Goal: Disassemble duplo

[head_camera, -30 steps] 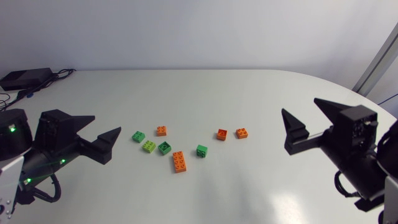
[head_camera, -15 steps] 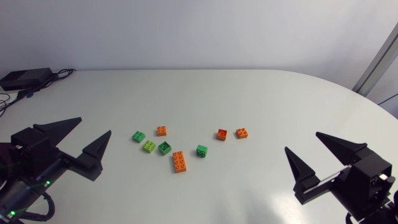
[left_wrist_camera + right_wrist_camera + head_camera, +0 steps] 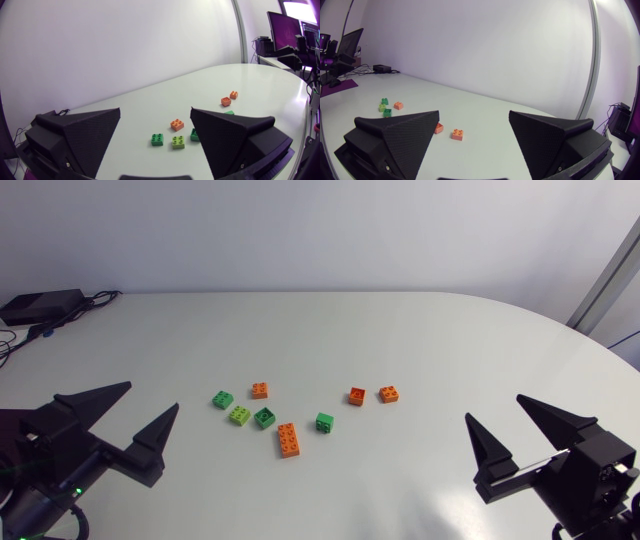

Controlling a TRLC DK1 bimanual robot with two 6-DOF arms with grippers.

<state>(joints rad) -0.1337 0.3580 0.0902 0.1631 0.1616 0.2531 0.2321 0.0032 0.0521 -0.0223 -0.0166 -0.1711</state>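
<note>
The bricks lie loosely scattered mid-bench, running from a green brick on the left to an orange brick on the right, well apart from every edge. A long brick lies nearest the front. The left gripper and right gripper sit near the front corners, spread wide and holding nothing, with a broad stretch of bench between each and the bricks.

Bright, even light falls from overhead; the glossy white desk carries a pale sheen toward its near edge, and shadows are faint and soft.
</note>
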